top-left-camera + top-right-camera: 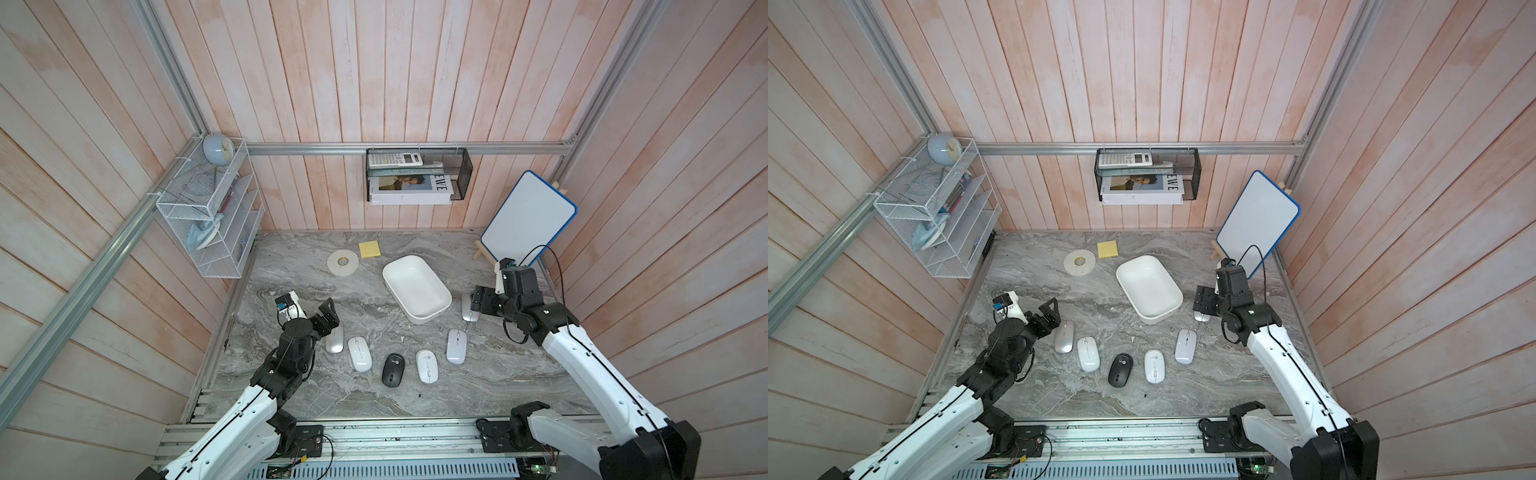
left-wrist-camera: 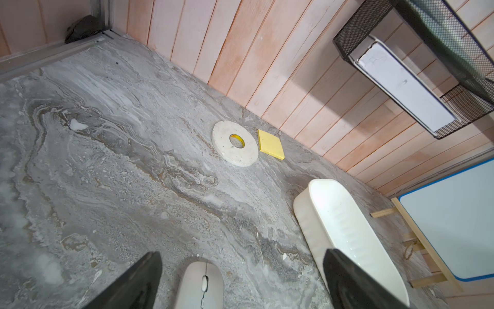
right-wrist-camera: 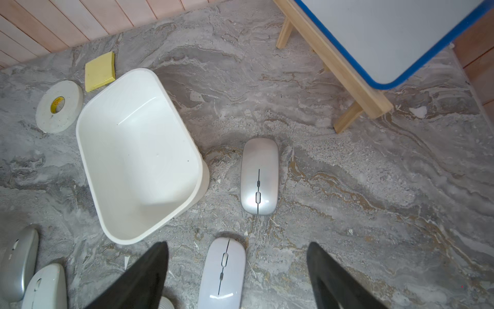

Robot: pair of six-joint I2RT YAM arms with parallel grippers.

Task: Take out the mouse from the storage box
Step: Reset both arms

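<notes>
Right pincer (image 3: 236, 244) hangs released, silver oval plastic mouse (image 3: 259, 176) just ahead beside the white rounded plastic storage box (image 3: 93, 166); left pincer (image 2: 242, 251) released too.

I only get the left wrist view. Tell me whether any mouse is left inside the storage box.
Observer: None. In both top views the storage box is bare inside.
Operator: Count the mice outside it.
Observer: Six in all. Five lie in a row, with the black mouse in the middle.
Operator: Report the right claw.
Observer: The right claw is open and grips nothing. It is near a silver mouse that lies beside the box, not touching it.
</notes>
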